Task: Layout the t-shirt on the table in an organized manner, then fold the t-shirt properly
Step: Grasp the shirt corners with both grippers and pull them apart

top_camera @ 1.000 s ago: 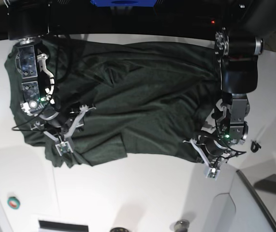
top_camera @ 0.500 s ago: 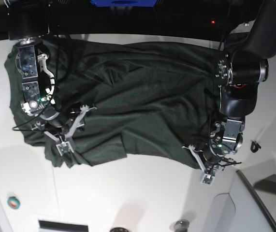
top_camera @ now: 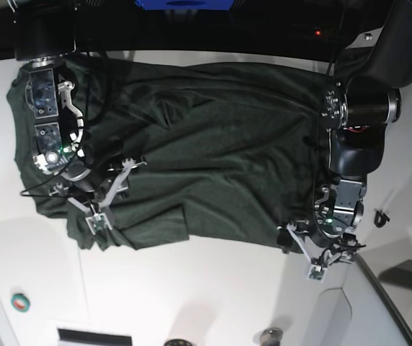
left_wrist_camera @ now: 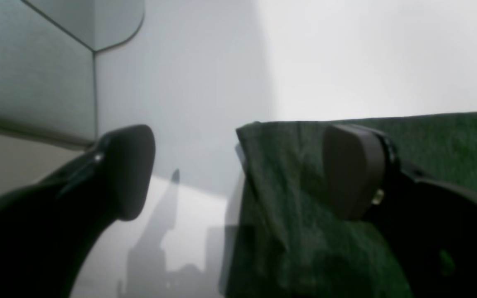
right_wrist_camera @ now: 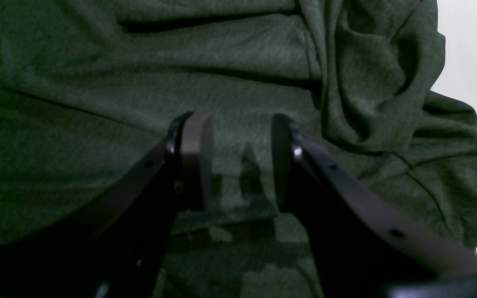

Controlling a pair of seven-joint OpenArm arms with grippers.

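A: Green jersey, soft and limp. The t-shirt (top_camera: 206,144) is spread wide across the table (top_camera: 213,288), but it's wrinkled, with a bunched flap along the near edge and a lumpy wad where the right arm is.

B: How's it going to handle?

A: Light and floppy, I'd say. It'll drag and crease rather than slide as one piece, and a single layer will peel off the one under it if pinched shallow. Nothing fragile. It won't hold shape mid-air.

B: Claws?

A: Left gripper (left_wrist_camera: 238,174) is spread wide with nothing between the pads. One finger (left_wrist_camera: 352,169) sits over the cloth, the other is out over bare table, so the shirt's corner edge (left_wrist_camera: 246,132) lies right between them. Released, not pinching.

B: And the right?

A: Right gripper (right_wrist_camera: 242,159) has its pads part-way apart, hovering over wrinkled fabric with a clear gap and no cloth in it. Whether the tips touch the shirt I can't tell. The crumpled fold (right_wrist_camera: 383,82) sits just beside it.

B: Where to grab?

A: Edges and corners, my call. Left should take that corner at the hem; right should go for the outer edge of the bunched wad, then pull outward to flatten it. A mid-panel pinch would only tent it.
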